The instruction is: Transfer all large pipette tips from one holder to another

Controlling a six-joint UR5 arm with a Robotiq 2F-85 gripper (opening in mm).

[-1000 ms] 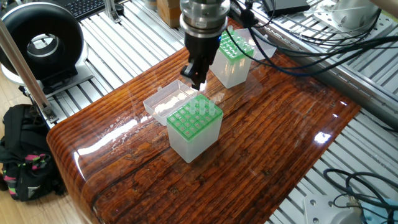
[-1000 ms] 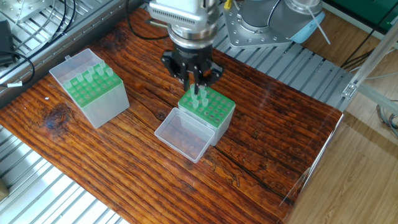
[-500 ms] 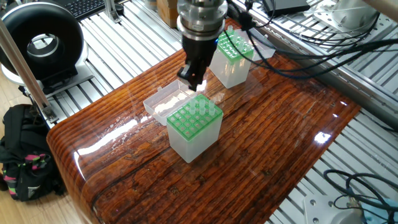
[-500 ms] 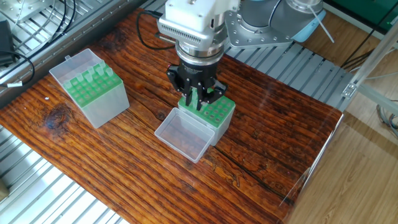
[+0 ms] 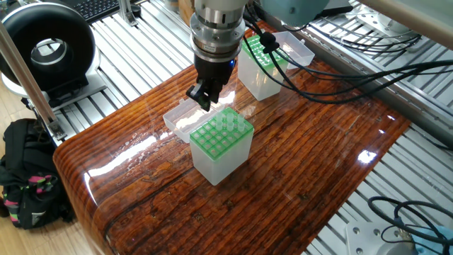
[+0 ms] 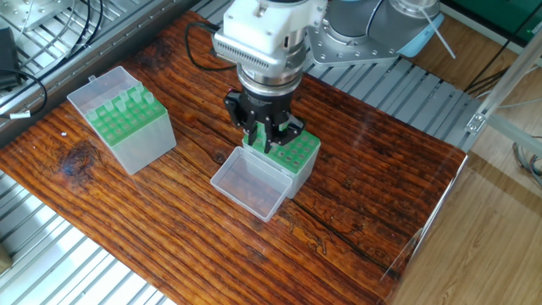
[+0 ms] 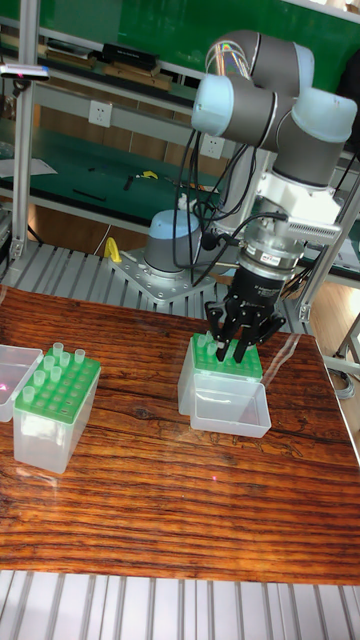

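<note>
Two green-topped tip boxes (image 6: 282,155), gripper (image 6: 263,138) low over one, grip unclear.

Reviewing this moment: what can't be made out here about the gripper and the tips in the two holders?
- Whether the gripper holds a pipette tip: in two of the three views the fingers cover the spot above the near holder.
- Tip count in the near holder: hidden by the gripper in the tall fixed view, too small elsewhere.
- The far holder: partly behind the arm and cables in one fixed view.
</note>
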